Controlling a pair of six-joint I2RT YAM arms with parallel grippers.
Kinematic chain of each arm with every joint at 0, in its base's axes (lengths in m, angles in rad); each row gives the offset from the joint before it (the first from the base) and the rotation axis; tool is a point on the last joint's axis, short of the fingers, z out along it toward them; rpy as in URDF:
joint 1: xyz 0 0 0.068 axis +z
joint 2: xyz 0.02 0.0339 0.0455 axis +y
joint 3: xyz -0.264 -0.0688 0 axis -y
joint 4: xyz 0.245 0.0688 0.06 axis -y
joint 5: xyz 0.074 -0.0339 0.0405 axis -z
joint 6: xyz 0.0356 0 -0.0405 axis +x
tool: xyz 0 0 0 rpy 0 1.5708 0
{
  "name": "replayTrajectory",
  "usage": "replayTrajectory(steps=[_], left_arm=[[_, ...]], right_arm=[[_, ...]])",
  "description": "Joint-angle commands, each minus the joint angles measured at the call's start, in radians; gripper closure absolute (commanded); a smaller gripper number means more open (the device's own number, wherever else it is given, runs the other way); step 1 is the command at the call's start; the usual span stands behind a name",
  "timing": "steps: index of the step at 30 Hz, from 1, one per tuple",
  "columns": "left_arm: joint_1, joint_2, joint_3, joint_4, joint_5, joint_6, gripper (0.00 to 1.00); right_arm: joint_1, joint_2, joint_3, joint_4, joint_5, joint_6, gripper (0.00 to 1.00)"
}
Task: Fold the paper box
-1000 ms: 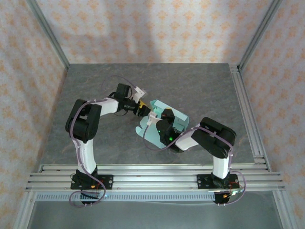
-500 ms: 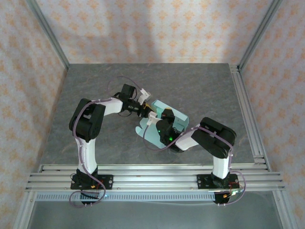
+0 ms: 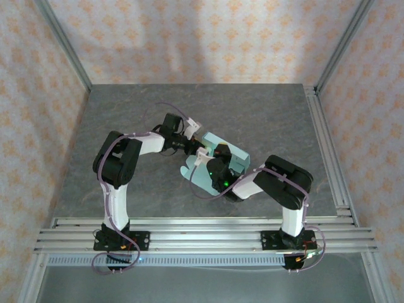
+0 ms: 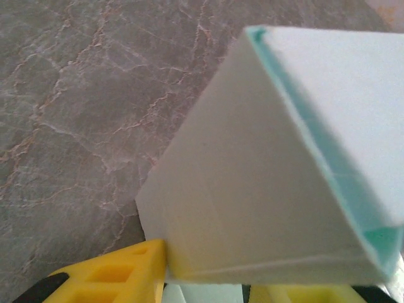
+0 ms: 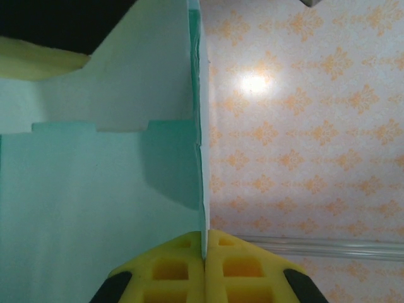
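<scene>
The paper box (image 3: 235, 153) is pale mint card, partly folded, held above the middle of the grey table. My right gripper (image 3: 214, 164) grips it from the near side. In the right wrist view its yellow fingers (image 5: 164, 271) are pressed together on one thin upright wall of the box (image 5: 95, 189), at the gripper (image 5: 205, 243). My left gripper (image 3: 191, 143) meets the box's far left corner. In the left wrist view a folded, hollow section of the box (image 4: 252, 189) sits between the yellow fingers (image 4: 107, 278) of that gripper (image 4: 208, 281). The left finger touches its side and the right one is mostly hidden under it.
The grey marbled table top (image 3: 126, 113) lies bare around the arms. Aluminium rails (image 3: 202, 230) run along the near edge and another rail (image 3: 325, 145) runs along the right side. Patterned walls close in the back and both sides.
My left gripper has moved right onto the box's corner and its jaws have narrowed around it. The right gripper and the box have stayed in place.
</scene>
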Motion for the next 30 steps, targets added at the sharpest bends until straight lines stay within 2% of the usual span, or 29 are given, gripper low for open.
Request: replayTrajectory(steps=[1, 7, 10, 22, 24, 30], left_arm=[[-0.016, -0.013, -0.033, 0.089, -0.079, -0.056, 0.64], [-0.04, -0.029, -0.053, 0.131, -0.145, -0.086, 0.67], [-0.046, -0.036, -0.069, 0.159, -0.163, -0.105, 0.77], [-0.053, -0.061, -0.093, 0.147, -0.209, -0.098, 0.83], [-0.052, -0.066, -0.095, 0.136, -0.215, -0.089, 0.88], [-0.054, -0.065, -0.083, 0.107, -0.219, -0.077, 0.89]], right_arm=[[0.011, -0.012, 0.016, -0.016, 0.019, 0.015, 1.0], [0.015, -0.009, 0.019, -0.016, 0.024, 0.022, 1.0], [0.018, -0.009, 0.019, -0.015, 0.026, 0.026, 1.0], [0.021, -0.011, 0.016, -0.004, 0.031, 0.052, 1.0], [0.021, -0.018, 0.017, -0.015, 0.032, 0.071, 0.98], [0.02, -0.038, 0.019, -0.045, 0.027, 0.116, 0.93]])
